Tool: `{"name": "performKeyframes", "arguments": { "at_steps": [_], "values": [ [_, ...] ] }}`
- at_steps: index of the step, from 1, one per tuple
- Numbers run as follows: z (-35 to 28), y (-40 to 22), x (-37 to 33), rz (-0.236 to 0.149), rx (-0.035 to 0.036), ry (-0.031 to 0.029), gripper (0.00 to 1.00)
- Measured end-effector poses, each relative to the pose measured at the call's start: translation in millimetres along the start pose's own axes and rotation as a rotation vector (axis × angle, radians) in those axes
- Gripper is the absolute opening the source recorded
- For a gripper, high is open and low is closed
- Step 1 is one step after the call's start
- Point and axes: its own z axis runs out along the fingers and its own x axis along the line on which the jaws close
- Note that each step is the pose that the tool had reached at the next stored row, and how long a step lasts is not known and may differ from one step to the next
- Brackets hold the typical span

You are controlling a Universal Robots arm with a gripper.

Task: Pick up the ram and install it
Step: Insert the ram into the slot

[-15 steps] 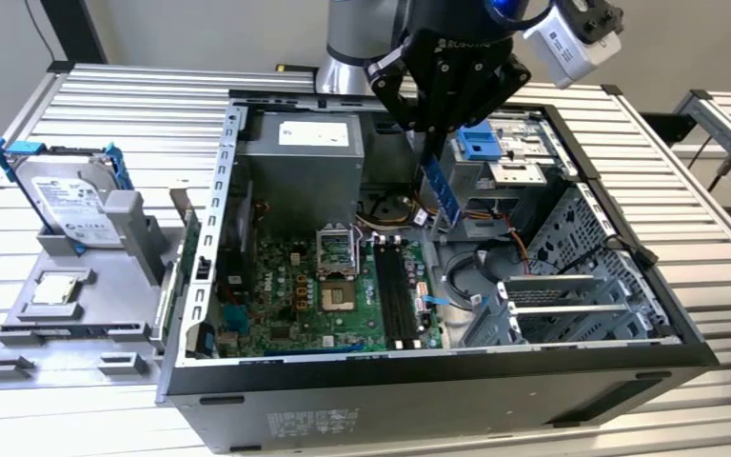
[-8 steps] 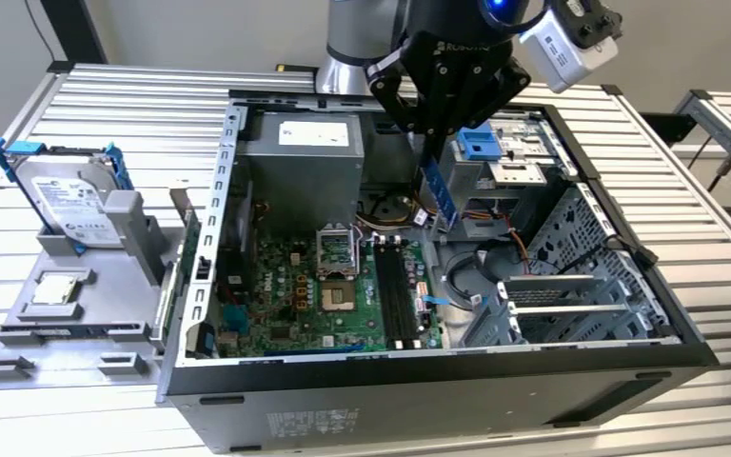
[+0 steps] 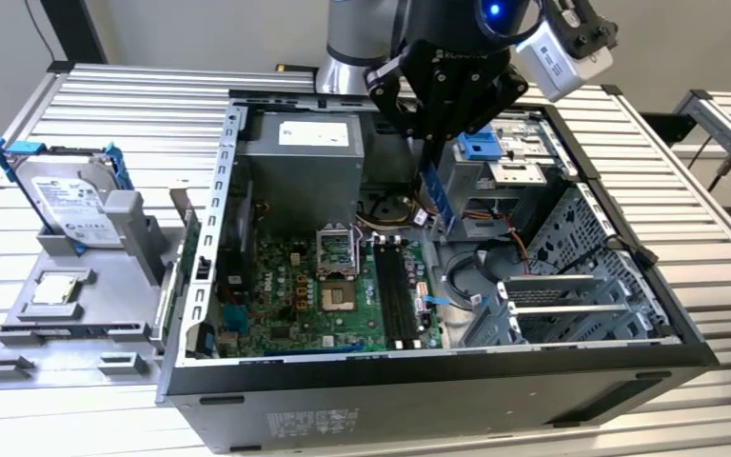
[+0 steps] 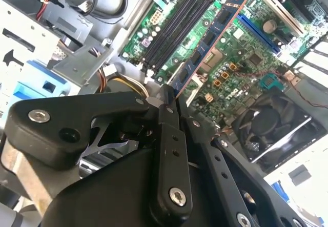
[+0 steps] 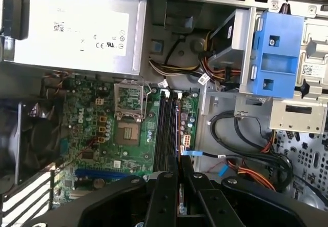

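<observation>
My gripper hangs over the open computer case, shut on the ram. The ram is a thin stick with a bluish face that points down from the fingers toward the motherboard. In the second wrist view the ram runs out from my gripper across the board, its chips showing. In the first wrist view it is seen edge-on as a thin line above the long black slots, still clear of them. The slots lie right of the processor socket.
A silver power supply fills the case's far end, and a blue drive bracket sits close beside my gripper. Cables lie right of the slots. On the exterior view's left, a hard drive with blue rails stands on a grey fixture.
</observation>
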Motion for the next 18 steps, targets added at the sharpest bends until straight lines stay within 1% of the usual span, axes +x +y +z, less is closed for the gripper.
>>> {"name": "performKeyframes", "arguments": {
  "at_steps": [5,6,9,11,12,18],
  "values": [
    [7.8,-0.3,-3.2,0.015,0.0005,-0.0001,0.00],
    [9.2,-0.4,-3.7,0.018,0.0005,0.0008,0.00],
    [12.4,-0.5,-5.2,0.023,0.0001,0.0087,0.00],
    [14.1,-0.6,-6.5,0.024,-0.0003,0.0178,0.00],
    [15.7,-0.7,-7.2,0.025,-0.0003,0.0190,0.00],
    [26.4,-1.0,-9.2,0.037,-0.0002,0.0188,0.00]
  ]
}}
